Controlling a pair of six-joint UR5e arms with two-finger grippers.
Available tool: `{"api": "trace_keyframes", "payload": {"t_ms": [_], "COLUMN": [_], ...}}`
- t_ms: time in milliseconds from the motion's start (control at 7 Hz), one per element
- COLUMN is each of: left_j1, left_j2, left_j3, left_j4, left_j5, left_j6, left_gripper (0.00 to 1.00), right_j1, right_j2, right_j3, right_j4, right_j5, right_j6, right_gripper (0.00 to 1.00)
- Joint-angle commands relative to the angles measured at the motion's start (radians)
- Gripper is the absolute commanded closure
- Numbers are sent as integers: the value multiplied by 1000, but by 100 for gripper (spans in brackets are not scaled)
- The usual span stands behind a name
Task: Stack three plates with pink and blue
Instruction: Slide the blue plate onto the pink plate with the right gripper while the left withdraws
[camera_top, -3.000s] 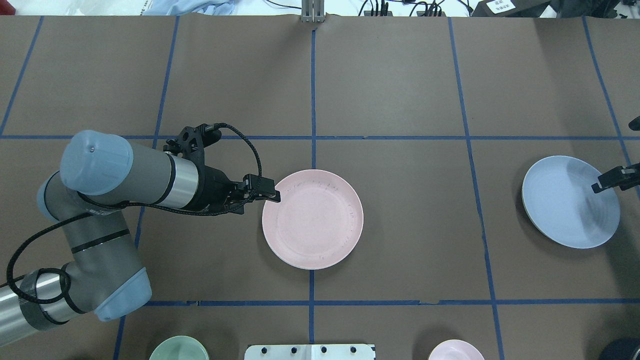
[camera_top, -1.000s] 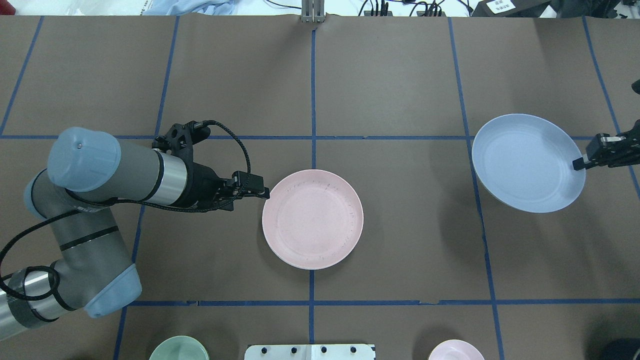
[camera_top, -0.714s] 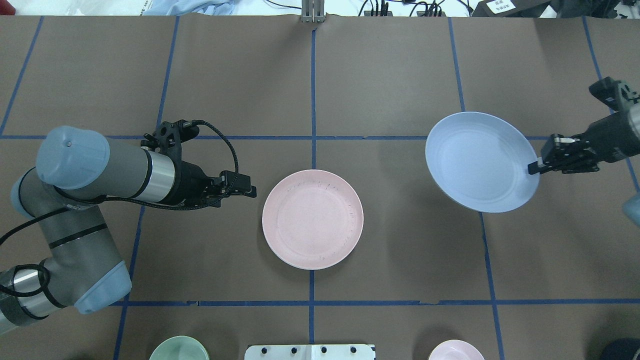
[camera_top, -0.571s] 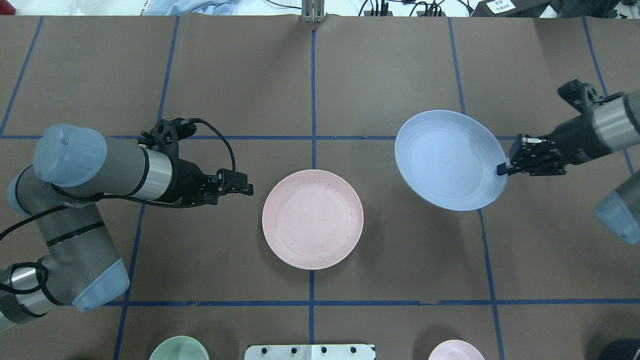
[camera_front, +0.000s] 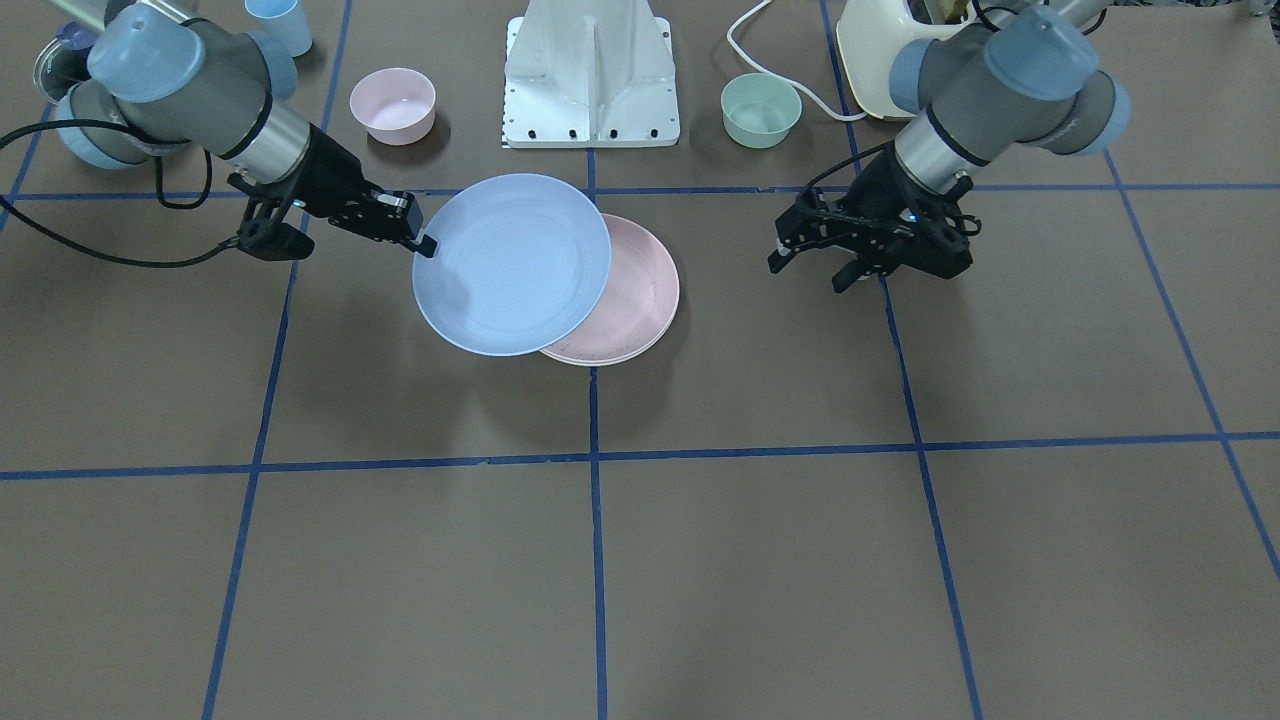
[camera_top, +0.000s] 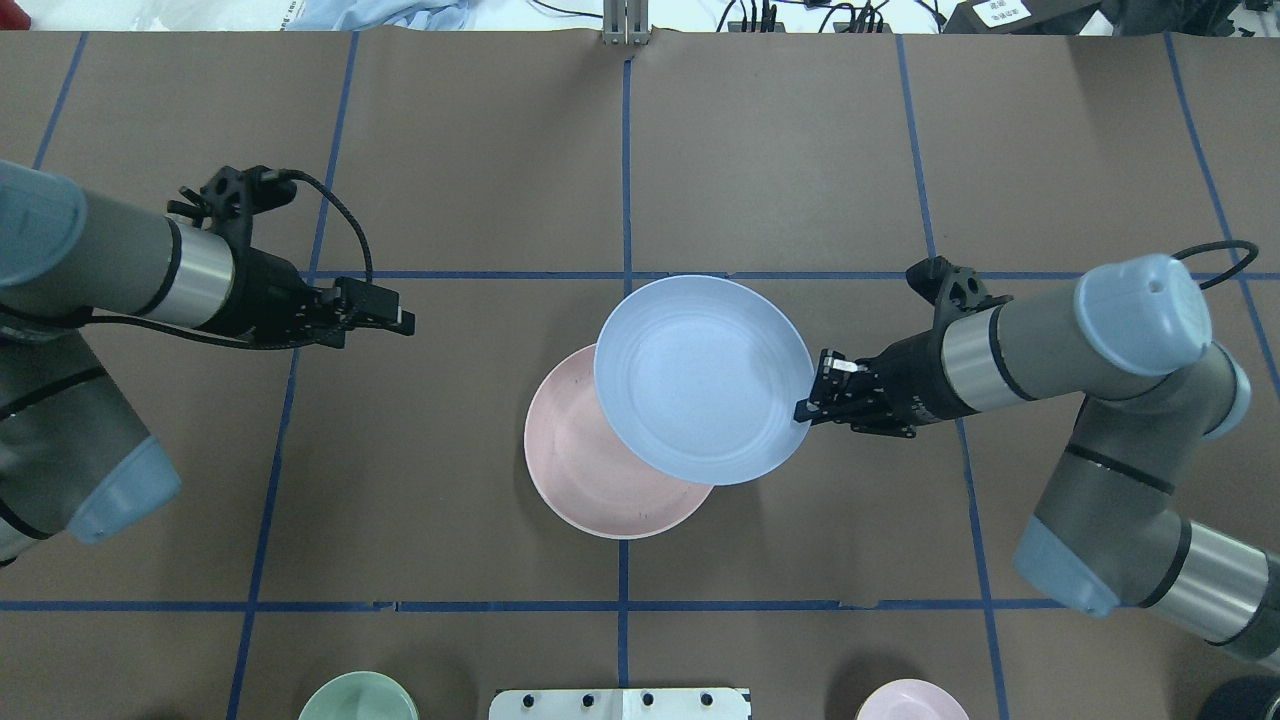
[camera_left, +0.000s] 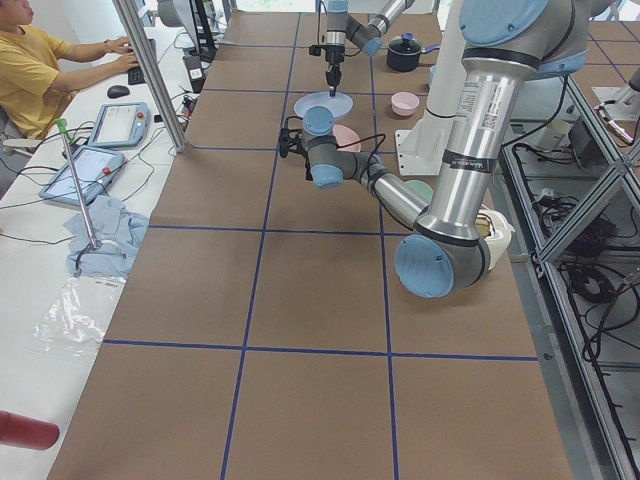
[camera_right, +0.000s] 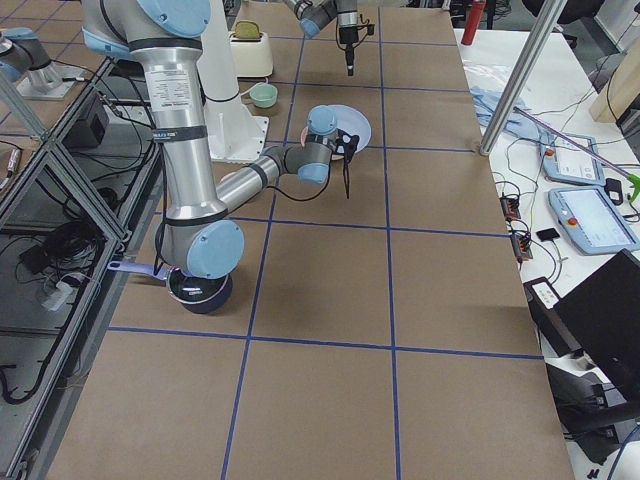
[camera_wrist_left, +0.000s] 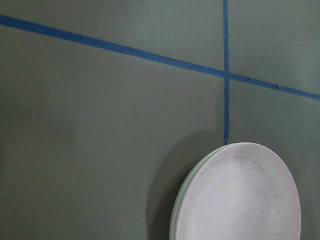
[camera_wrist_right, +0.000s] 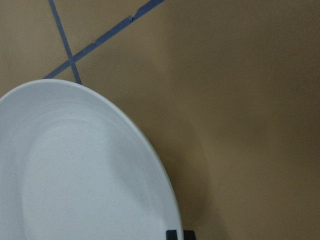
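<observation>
Found the right gripper (camera_top: 812, 402) pinched onto the rim of the light blue plate (camera_top: 703, 380), holding it up off the brown worktop (camera_top: 800, 150). Saw that plate hanging over the far right part of the pale pink plate (camera_top: 580, 470), overlapping it from above but not centred on it. Could not tell touching from apart at the overlap. Found the pale pink plate lying flat astride a blue tape line (camera_top: 626, 150) in the middle of the worktop. In the left wrist view, made out a thin paler rim under it, taken for the pale green plate (camera_wrist_left: 174, 220) at the bottom of the pile. Found the left gripper (camera_front: 808, 270) spread apart with nothing between its fingers, hanging well away from the plates on their other side. Noted a small pink bowl (camera_front: 392, 103) and a small green bowl (camera_front: 761, 108) near the robot's base, on either side of the white mount (camera_front: 590, 70).
</observation>
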Motion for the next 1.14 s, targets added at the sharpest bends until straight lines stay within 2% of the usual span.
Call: {"api": "trace_keyframes", "payload": {"t_ms": [0, 286, 429, 857, 1000], "left_j1": [-61, -61, -61, -60, -60], "left_j2": [17, 20, 20, 20, 20], "left_j3": [0, 1, 6, 11, 11], "left_j4": [1, 1, 1, -1, 1], "left_j5": [-42, -40, -40, -37, -36], "left_j6": [50, 50, 52, 52, 52], "left_gripper": [0, 0, 0, 0, 0], "right_j1": [-106, -156, -163, -177, -175], "right_j2": [61, 133, 136, 142, 142], "right_j3": [14, 36, 55, 49, 43], "right_j4": [-94, -273, -309, -314, -314], "right_j5": [-121, -193, -195, -201, -201], "right_j6": [47, 50, 50, 50, 49], "right_gripper": [100, 100, 100, 100, 97]}}
